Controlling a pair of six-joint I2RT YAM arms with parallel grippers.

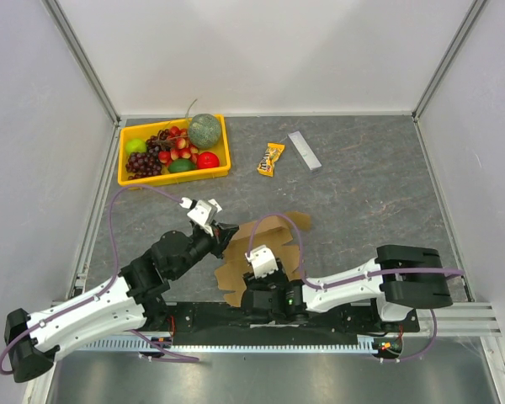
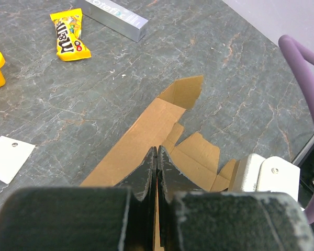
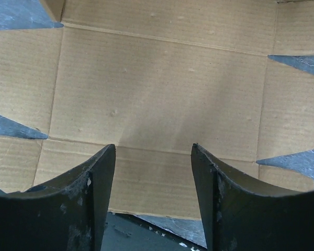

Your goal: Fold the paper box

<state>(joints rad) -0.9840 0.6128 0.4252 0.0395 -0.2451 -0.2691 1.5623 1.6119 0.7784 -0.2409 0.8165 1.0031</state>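
Lifting should start at the left: with the left claw [image 2: 157,152], pressed shut at the left edge of the plain brown corrugated cardboard paper box [image 1: 273,232], raise that side along its crease while the right claw [image 3: 153,148], standing wide above the near strip, pins the base panel. Whether the left claw pinches a panel, you cannot tell. The sheet lies mostly flat on the grey stone-patterned bench [image 1: 362,185], near the front between both arms. Its long axis slants from near-left to far-right, an end flap pointing far-right.
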